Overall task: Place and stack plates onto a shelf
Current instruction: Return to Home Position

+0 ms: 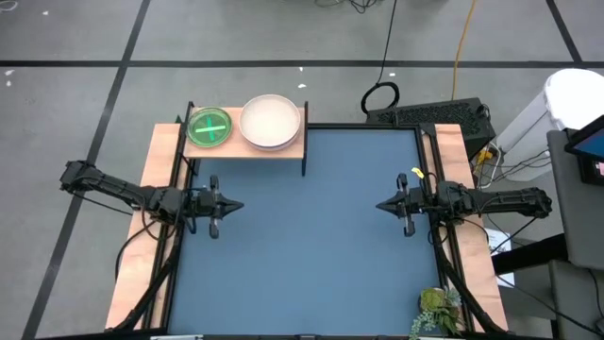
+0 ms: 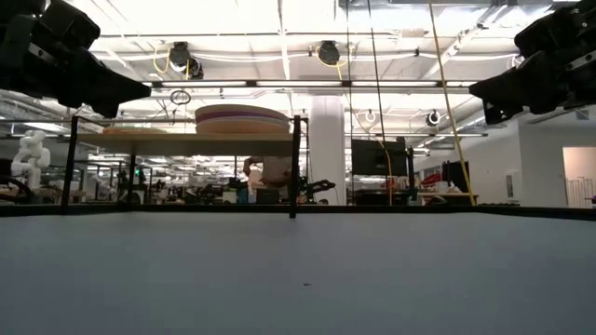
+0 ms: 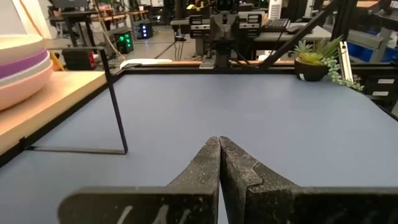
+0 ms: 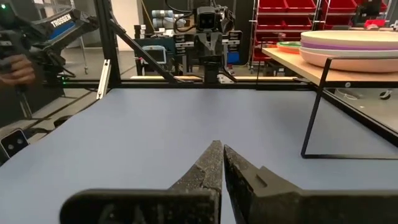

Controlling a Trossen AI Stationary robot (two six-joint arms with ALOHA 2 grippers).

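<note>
The shelf (image 1: 236,151) stands at the far edge of the blue table surface (image 1: 311,255), on my left arm's side. The table surface is the largest item in view. The shelf's thin black legs rest on the blue surface, and its light-wood board carries every plate that I can see.

1. Arms. My left arm (image 1: 113,186) and my right arm (image 1: 500,200) reach in over opposite sides of the table. They point at each other and are well apart.

2. Large-plate stack (image 1: 271,121). It occupies the half of the board nearer the table's middle. Its top layer is pale white. My left wrist view shows a purple layer below that and a pink layer at the bottom.

3. Small-plate stack (image 1: 209,127). It sits just beside the large-plate stack, on the outer half of the board. Its top layer is translucent green. I cannot tell the layers beneath it.

4. Grippers. My left gripper (image 1: 238,205) hangs above the table surface, near the shelf's front but apart from it. Its jaws are fully closed, tips touching, with nothing between them. My right gripper (image 1: 380,204) hangs over the opposite side, facing the left one. Its jaws are also pressed together and hold nothing.

5. Plant (image 1: 436,310). A small green plant sits at the near corner on my right arm's side.
</note>
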